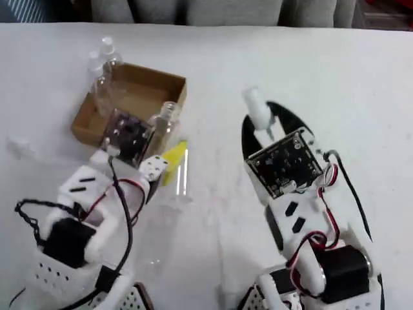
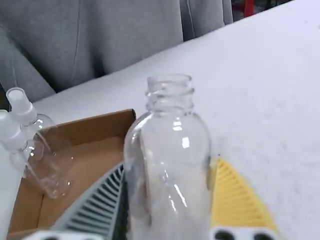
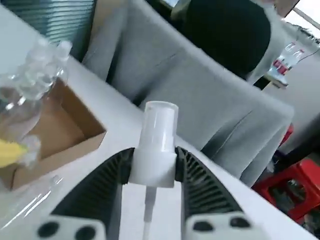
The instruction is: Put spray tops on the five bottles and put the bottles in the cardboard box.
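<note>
Two capped bottles [image 1: 103, 72] sit in a corner of the cardboard box [image 1: 155, 74], the left hand [image 2: 169, 170] clamps an uncapped bottle [image 2: 169, 100] beside the box, and the right hand [image 3: 153, 160] pinches a spray top [image 3: 159, 125], so most capping and boxing looks left to do.

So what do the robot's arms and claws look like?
Both arms are white plastic with black motor blocks and loose black, red and white wires. The left arm has one yellow finger and one grey finger, both ribbed. The right arm has two black ribbed fingers. A dark circuit board sits on each wrist.
</note>
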Action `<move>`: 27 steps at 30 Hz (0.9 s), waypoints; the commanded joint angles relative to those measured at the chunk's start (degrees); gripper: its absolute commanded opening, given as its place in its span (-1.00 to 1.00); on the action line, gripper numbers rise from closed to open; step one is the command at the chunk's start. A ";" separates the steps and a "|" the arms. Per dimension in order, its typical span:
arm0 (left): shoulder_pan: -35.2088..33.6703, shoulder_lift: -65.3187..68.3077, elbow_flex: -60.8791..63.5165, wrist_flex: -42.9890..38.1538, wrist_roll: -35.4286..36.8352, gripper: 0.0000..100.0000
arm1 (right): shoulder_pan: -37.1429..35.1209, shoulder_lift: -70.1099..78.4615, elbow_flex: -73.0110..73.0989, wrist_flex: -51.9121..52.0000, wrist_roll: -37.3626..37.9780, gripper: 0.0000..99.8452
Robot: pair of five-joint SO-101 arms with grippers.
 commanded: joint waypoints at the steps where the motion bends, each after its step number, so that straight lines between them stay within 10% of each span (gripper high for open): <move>1: 0.57 -9.54 9.67 -10.29 0.70 -0.96 | 1.10 0.40 0.79 -10.59 -0.62 -0.97; 11: 0.66 -26.42 28.75 -22.59 0.70 -0.96 | -1.36 10.24 -1.41 -38.55 -27.34 -0.97; 27: 0.66 -37.76 39.47 -28.92 11.25 -0.96 | -22.64 21.67 -11.08 -49.63 -30.51 -0.97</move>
